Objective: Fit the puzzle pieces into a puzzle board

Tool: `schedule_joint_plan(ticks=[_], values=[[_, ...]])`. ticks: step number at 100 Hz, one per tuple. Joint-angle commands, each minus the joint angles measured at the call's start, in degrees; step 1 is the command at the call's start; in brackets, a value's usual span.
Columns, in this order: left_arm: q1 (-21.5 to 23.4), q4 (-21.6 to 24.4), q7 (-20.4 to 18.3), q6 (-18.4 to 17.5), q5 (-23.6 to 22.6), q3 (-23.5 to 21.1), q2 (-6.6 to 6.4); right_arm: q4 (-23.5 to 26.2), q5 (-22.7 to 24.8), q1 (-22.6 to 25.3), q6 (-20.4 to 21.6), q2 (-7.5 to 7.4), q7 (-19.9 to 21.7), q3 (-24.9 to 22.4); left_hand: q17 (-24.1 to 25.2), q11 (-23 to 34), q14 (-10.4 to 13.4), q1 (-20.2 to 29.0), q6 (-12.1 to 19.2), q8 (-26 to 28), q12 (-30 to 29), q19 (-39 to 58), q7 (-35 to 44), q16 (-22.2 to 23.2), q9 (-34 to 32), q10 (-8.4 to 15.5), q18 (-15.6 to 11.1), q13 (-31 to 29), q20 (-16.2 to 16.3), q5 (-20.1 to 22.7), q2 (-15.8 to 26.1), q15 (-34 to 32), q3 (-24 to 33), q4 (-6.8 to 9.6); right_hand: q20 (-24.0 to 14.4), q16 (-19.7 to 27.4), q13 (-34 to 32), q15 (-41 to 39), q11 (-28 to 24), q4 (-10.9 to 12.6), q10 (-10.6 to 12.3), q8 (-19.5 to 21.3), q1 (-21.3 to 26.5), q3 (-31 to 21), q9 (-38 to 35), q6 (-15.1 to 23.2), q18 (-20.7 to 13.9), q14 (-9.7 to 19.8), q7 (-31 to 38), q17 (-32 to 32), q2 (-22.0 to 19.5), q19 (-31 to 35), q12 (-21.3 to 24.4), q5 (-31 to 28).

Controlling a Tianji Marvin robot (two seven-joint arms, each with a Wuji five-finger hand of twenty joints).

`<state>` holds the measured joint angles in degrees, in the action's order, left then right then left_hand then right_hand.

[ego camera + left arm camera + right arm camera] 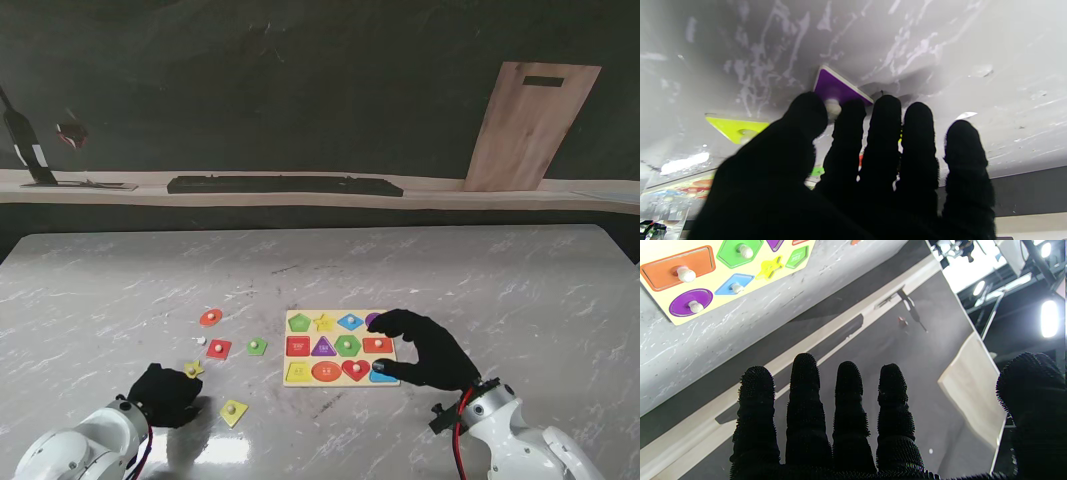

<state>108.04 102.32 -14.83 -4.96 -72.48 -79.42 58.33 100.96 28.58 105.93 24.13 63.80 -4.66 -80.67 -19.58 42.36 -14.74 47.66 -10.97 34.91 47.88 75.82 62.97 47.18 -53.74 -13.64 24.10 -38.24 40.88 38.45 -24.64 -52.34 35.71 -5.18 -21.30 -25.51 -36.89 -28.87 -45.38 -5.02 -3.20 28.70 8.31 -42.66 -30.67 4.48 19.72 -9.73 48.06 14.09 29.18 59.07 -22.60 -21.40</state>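
The left hand [853, 173] is pinching a purple piece's [835, 86] knob, left of the puzzle board [340, 347]. The right hand [425, 350] is hovering over the board's right edge, fingers apart, empty.

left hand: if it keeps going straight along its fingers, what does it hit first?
Most likely the table top: in the left wrist view the purple piece is held by its knob between the left hand's thumb and index finger.

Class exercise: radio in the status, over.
Left hand pinching purple piece's knob. Right hand open over puzzle board. Loose pieces remain left of board.
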Motion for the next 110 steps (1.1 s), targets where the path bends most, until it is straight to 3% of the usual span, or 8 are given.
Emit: schedule_joint_plan(ticks=[1, 40, 61, 86, 110], values=[[0.3, -0.5, 0.1, -0.5, 0.2, 0.2, -0.17, 0.1, 0.2, 0.4, 0.2, 0.22, -0.1, 0.1, -0.4, 1.5, -0.4, 2.0, 5.5, -0.4, 1.4, 2.5, 2.0, 1.0, -1.5, 0.1, -1.1, -1.9, 1.4, 2.3, -0.8, -1.8, 6.2, 1.87, -0.3, -0.8, -1.0, -0.6, -1.0, 1.3, -0.6, 0.8, 0.4, 0.8, -1.2, -0.1, -0.3, -0.4, 0.6, 0.1, -0.7, 1.4, -0.5, -1.3], [0.5, 1.8, 0.9, -4.5, -0.3, -2.0, -0.12, 0.3, 0.6, 1.0, 1.1, 0.35, -1.0, -0.4, -0.9, 2.0, -0.3, 1.4, 5.5, 1.2, 2.5, 2.8, 2.8, 1.5, -1.3, 0.4, -1.1, -1.7, 1.5, 1.5, -0.5, -2.4, 7.0, 2.28, -0.2, -0.8, -1.0, -0.6, -1.0, 1.4, -0.6, 0.8, 0.5, 0.9, -1.4, 0.0, -0.3, -0.5, 0.7, 0.2, -0.9, 1.4, -0.5, -1.5], [-1.7, 3.0, -1.1, -8.2, 0.7, -2.1, -0.34, 0.5, 0.8, 1.3, 1.5, 0.43, -1.4, -0.6, -2.0, 2.3, -0.7, 1.3, 5.5, 1.8, 3.0, 3.7, 2.9, 2.1, -1.1, 0.5, -1.1, -1.8, 1.7, 1.2, -0.3, -3.2, 6.7, 2.45, -0.2, -0.8, -1.1, -0.6, -1.0, 1.3, -0.6, 0.8, 0.5, 1.0, -1.6, 0.1, -0.4, -0.5, 0.6, 0.2, -0.9, 1.5, -0.5, -1.8], [-9.0, 1.6, -4.3, -11.7, 4.4, 2.1, -0.83, 0.8, 0.8, 1.6, 2.3, 0.5, -1.8, -0.9, -1.9, 2.3, -0.6, 1.7, 5.7, 2.6, 3.5, 4.4, 2.5, 3.1, -0.3, 0.5, -1.6, -1.4, 2.5, 0.2, 0.6, -3.7, 5.2, 2.42, -0.2, -0.8, -1.0, -0.6, -0.9, 1.4, -0.6, 0.8, 0.5, 1.1, -1.6, 0.1, -0.4, -0.5, 0.6, 0.2, -1.0, 1.5, -0.5, -1.9], [-19.9, -4.2, -6.5, -12.9, 10.1, 10.4, -1.25, 1.4, 0.6, 2.4, 3.0, 0.67, -2.4, -1.3, -2.6, 2.9, -0.9, 2.3, 5.4, 3.0, 3.7, 5.9, 2.3, 4.6, 0.4, 0.2, -2.1, -1.3, 4.6, -0.5, 1.4, -4.9, 3.7, 2.25, -0.3, -0.8, -1.2, -0.7, -0.9, 1.4, -0.7, 0.8, 0.7, 1.1, -1.8, 0.0, -0.6, -0.6, 0.6, 0.7, -1.2, 2.0, -0.5, -2.0]])
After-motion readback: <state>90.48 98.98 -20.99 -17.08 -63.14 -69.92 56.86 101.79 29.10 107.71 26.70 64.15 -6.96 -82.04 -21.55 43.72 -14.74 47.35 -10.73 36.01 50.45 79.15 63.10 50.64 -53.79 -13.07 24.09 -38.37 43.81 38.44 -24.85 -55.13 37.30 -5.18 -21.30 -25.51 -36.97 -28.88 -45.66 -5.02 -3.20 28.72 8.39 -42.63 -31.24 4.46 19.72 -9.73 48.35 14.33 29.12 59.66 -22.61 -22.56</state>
